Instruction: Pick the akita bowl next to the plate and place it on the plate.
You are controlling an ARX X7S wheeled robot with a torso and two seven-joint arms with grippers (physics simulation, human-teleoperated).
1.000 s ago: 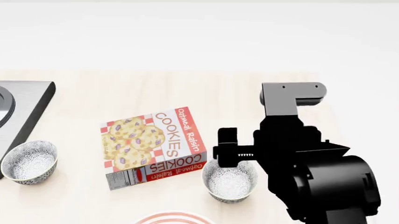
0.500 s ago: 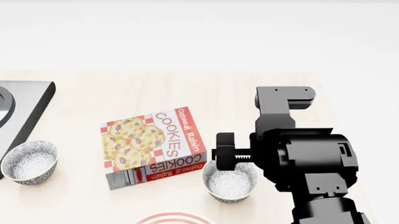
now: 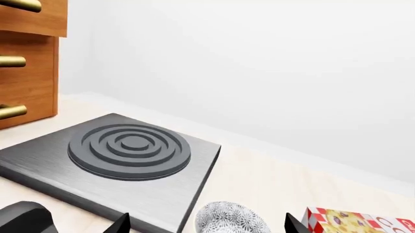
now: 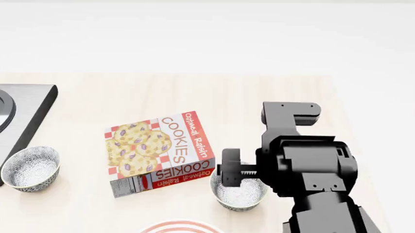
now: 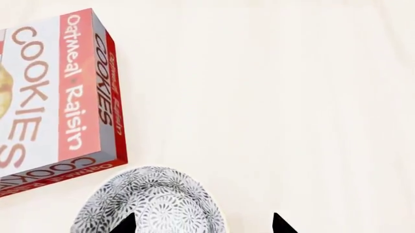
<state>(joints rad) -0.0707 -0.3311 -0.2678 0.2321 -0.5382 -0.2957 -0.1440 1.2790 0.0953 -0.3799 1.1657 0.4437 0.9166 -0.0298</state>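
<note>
Right end effector (image 5: 202, 224) over the akita bowl (image 4: 240, 194)

Head view: the bowl sits on the desk (image 4: 84, 97) between the cookie box (image 4: 159, 151) and right arm, just beyond the plate (image 4: 181, 227). Right wrist view: both fingertips (image 5: 280, 224) spread apart, holding nothing, one over the bowl's rim. Left wrist view: left end effector (image 3: 204, 225) spread, empty, near a second bowl (image 3: 232, 219) beside the hob (image 3: 129, 150).

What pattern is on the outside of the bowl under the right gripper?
Dense grey-black-and-white speckled pattern on the akita bowl; clearest in the right wrist view.
</note>
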